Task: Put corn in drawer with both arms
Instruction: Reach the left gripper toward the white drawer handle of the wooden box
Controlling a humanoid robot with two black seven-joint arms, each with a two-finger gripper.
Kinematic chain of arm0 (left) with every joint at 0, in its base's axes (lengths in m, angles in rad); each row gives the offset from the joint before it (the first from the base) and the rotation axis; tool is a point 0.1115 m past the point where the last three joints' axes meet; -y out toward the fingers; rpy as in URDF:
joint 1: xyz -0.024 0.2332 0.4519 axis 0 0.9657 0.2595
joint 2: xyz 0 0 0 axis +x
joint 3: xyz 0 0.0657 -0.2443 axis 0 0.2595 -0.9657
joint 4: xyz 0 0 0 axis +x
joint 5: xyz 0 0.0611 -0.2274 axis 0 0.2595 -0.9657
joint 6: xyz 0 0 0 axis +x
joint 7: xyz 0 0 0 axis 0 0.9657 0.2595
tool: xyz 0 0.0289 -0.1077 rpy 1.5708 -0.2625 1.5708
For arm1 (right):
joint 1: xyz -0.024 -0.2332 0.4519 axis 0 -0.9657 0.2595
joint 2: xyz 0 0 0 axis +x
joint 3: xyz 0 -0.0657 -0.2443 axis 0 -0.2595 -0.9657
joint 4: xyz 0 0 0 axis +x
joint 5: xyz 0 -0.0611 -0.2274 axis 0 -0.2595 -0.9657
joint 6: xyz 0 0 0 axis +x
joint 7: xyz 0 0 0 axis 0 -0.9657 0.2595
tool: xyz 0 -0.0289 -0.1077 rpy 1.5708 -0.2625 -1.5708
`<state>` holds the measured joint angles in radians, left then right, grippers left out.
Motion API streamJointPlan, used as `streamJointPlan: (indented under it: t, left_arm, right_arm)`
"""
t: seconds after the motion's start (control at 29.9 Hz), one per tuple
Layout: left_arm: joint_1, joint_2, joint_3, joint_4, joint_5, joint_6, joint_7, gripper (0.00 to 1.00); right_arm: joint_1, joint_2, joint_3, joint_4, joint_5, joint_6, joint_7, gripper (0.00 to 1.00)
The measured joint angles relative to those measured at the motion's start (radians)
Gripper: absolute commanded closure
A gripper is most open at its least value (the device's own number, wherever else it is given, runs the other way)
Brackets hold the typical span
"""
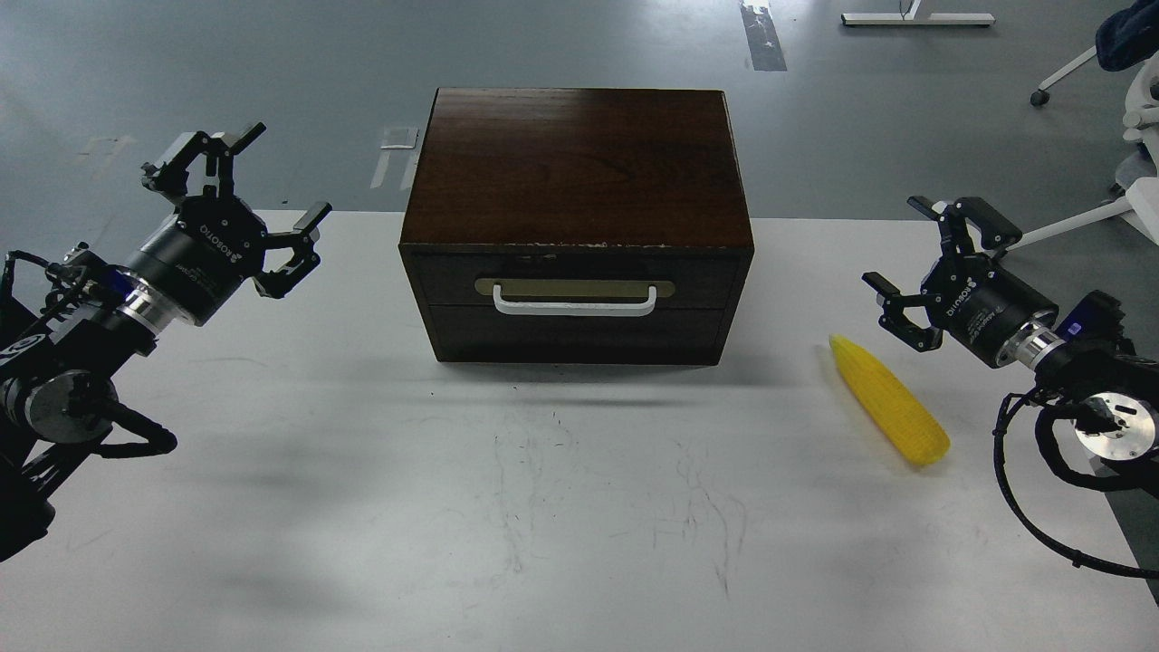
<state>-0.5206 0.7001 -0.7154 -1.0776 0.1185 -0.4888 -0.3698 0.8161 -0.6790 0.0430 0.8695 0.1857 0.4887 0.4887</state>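
Observation:
A bright yellow corn (891, 399) lies on the white table to the right of the dark brown wooden box (578, 163). The box's drawer (576, 295) is shut, its white bar handle (575, 302) facing me. My right gripper (924, 267) hovers open just above and right of the corn, holding nothing. My left gripper (240, 204) is open and empty, raised to the left of the box, well apart from it.
The white table (561, 507) stretches in front of the box, marked with faint scratches. Beyond its far edge is grey floor, with a white chair base (1100, 136) at the upper right.

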Motion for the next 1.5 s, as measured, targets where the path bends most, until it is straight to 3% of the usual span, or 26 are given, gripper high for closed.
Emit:
streamJointPlan:
  t: [0.47, 0.67, 0.84, 0.97, 1.2, 1.37, 1.5]
  left_arm:
    - [-0.008, 0.029, -0.02, 0.002, -0.004, 0.0, 0.003, 0.02]
    - [-0.082, 0.099, -0.019, -0.005, 0.075, 0.0, -0.005, 0.02]
    - [-0.193, 0.152, -0.019, -0.096, 0.363, 0.0, -0.011, 0.02]
    - [-0.293, 0.151, -0.017, -0.234, 0.654, 0.0, -0.027, 0.02]
    - [-0.428, 0.048, 0.015, -0.433, 1.161, -0.001, -0.055, 0.02]
    - [-0.596, -0.065, 0.202, -0.448, 1.453, 0.0, -0.106, 0.02]
    - [-0.735, -0.119, 0.397, -0.435, 1.611, 0.0, -0.118, 0.02]
  right_arm:
    - [0.005, 0.006, 0.0, -0.001, -0.001, 0.0, 0.0, 0.0]
    - [0.006, 0.006, -0.001, -0.001, -0.006, 0.0, 0.0, 0.0]
    - [0.008, 0.005, -0.002, -0.001, -0.015, 0.0, 0.0, 0.0]
    - [0.01, 0.003, -0.002, -0.001, -0.017, 0.0, 0.0, 0.0]
    - [0.012, 0.005, -0.002, -0.003, -0.017, 0.0, 0.0, 0.0]
    - [0.012, 0.006, -0.002, -0.003, -0.017, 0.0, 0.0, 0.0]
    - [0.012, 0.006, -0.002, -0.003, -0.017, 0.0, 0.0, 0.0]
